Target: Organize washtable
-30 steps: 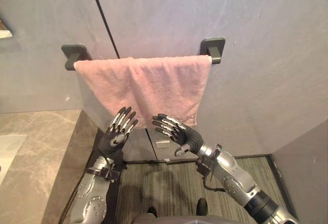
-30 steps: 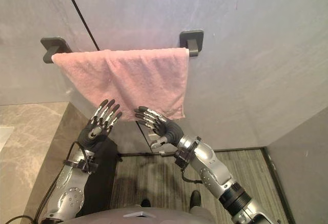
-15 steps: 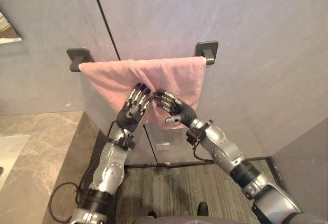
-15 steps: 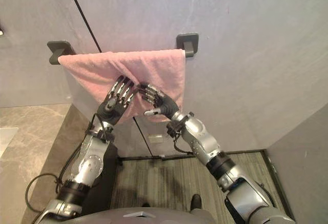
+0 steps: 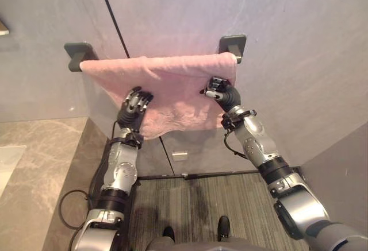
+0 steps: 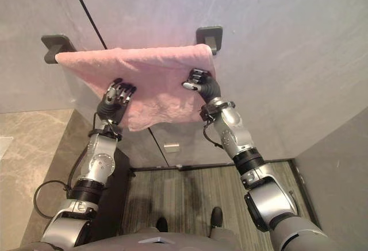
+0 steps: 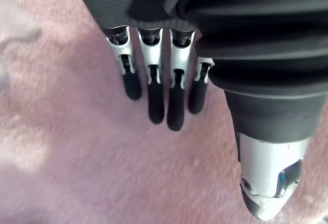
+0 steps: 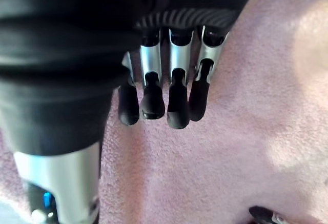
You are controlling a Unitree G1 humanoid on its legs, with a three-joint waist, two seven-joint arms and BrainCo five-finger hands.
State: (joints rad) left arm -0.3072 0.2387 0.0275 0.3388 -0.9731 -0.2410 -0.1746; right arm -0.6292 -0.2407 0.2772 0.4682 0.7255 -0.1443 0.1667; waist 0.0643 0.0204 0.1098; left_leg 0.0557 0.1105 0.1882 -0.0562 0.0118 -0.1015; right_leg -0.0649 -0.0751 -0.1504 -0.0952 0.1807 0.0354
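Both on pink towel (image 5: 172, 90): left hand (image 5: 134, 103), right hand (image 5: 221, 93) | fingers (image 7: 156, 96) side by side, tips pressed into cloth, no pinch | towel hangs between wall brackets (image 5: 234, 43) above fingers | risk: downward drag pulls it off

The towel (image 5: 172, 84) hangs flat on the wall (image 5: 287, 33) right against my left hand (image 5: 134, 103) and right hand (image 5: 223, 93), so forward is closed. Below its hem there is open air, and the table (image 5: 40, 159) blocks my low left.

Pink towel (image 5: 172, 84) draped over wall rail (image 5: 234, 45), seemingly rumpled.
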